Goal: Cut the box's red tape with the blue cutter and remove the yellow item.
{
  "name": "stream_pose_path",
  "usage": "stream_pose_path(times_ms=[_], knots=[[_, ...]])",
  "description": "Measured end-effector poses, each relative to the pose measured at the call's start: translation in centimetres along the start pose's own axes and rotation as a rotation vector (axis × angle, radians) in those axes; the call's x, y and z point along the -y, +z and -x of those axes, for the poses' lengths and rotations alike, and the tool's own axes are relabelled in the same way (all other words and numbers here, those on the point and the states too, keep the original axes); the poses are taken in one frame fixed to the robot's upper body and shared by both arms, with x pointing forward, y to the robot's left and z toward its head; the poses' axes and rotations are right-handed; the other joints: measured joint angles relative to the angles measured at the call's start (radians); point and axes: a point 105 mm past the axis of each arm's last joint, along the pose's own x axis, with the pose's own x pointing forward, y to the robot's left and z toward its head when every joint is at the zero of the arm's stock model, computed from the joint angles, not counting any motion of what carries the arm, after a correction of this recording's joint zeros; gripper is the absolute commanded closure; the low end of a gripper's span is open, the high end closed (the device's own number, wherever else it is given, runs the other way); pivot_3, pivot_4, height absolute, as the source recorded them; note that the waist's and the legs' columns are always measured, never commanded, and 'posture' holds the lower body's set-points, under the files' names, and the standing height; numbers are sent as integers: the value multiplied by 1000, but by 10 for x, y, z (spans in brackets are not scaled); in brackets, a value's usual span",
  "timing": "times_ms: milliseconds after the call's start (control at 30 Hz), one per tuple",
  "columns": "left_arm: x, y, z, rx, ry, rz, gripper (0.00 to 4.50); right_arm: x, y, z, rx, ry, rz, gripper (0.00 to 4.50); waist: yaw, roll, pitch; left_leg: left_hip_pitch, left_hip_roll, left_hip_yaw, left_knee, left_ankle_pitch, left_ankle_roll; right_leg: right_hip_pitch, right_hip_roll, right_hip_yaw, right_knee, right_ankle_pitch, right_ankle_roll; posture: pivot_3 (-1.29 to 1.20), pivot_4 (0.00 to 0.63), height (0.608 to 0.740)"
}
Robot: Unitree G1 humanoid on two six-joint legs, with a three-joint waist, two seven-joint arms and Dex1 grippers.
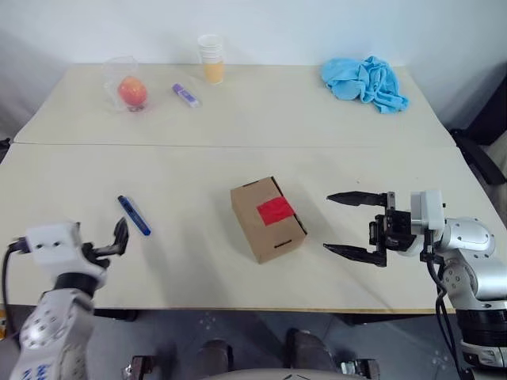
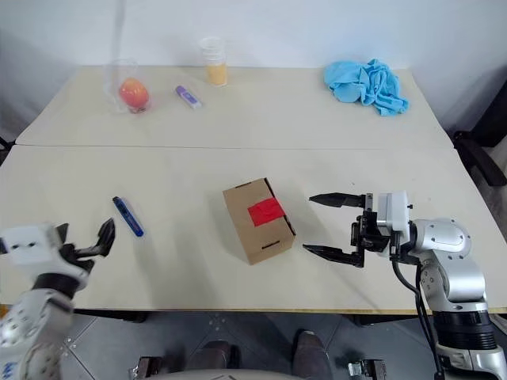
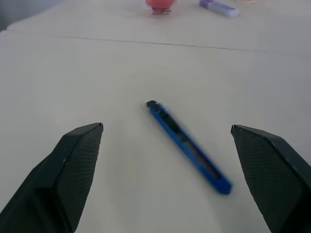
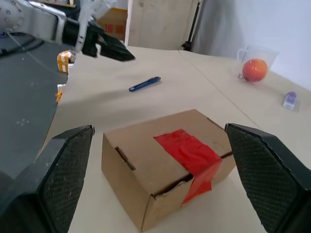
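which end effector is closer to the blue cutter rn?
Left. The left end effector sits just short of the blue cutter, open. The right end effector is beyond the box, far from it.

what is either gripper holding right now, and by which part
Nothing. The left gripper is open short of the blue cutter; the right gripper is open beside the box.

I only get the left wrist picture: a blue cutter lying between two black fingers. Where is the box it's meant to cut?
Observer: The box sits mid-table, to the right of the blue cutter, with the red tape intact across its top.
Operator: Is the other arm doing anything?
Observer: The right gripper is open and level beside the box's right side, not touching it.
Operator: Anything else at that end?
Observer: A blue cloth lies crumpled at the far right corner.
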Motion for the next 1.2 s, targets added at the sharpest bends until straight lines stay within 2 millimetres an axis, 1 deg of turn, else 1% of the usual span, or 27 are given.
stream_pose_path(times_ms=[67,200,233,333,533,633,733,867,1100,1167,1200], knots=[[14,-6,-9,-56,22,14,14,-1,3,-2,4,3,4,0,5,0,0,0,0,0,0,0,0,0,0,0,0,0,0,0,150,740],[29,-15,-29,-158,96,17,14,-2,6,-6,6,6,6,0,8,0,0,0,0,0,1,0,0,0,0,0,0,0,0,0,150,740],[31,-20,-32,-197,127,24,14,-2,7,-7,7,3,9,0,8,0,0,0,-1,0,1,0,0,0,0,0,0,0,0,0,150,740],[30,-34,-35,-289,184,21,14,-2,9,-8,7,-7,10,0,6,0,0,-1,-1,0,1,0,0,0,0,0,-1,0,0,0,150,740],[34,-33,-49,-333,203,31,14,0,11,-9,7,-27,11,0,9,0,0,0,0,0,1,1,-1,1,0,0,0,1,1,0,150,740],[36,-36,-50,-346,210,63,14,1,11,-10,7,-36,13,0,10,1,-1,1,0,0,1,2,-2,1,0,0,1,1,1,0,150,740],[35,-38,-51,-356,216,59,577,1,13,-11,9,-41,19,0,9,3,-2,2,0,0,1,2,-2,1,0,0,1,1,1,0,150,740],[38,-40,-50,-360,214,32,1752,0,12,-10,7,-54,16,0,6,4,-2,2,0,0,1,2,-2,1,0,1,1,1,1,0,150,740],[43,-42,-50,-368,193,38,3758,0,11,-10,6,-65,14,0,2,6,-4,2,0,1,1,2,-2,1,0,1,1,1,1,0,150,740],[42,-42,-50,-369,193,35,4410,0,11,-10,7,-65,16,0,2,6,-4,2,0,1,1,2,-2,1,0,1,1,1,1,0,150,740],[42,-42,-50,-369,192,34,4463,0,11,-10,7,-65,17,0,3,7,-4,2,0,1,1,2,-2,1,0,1,1,1,1,0,150,740]])
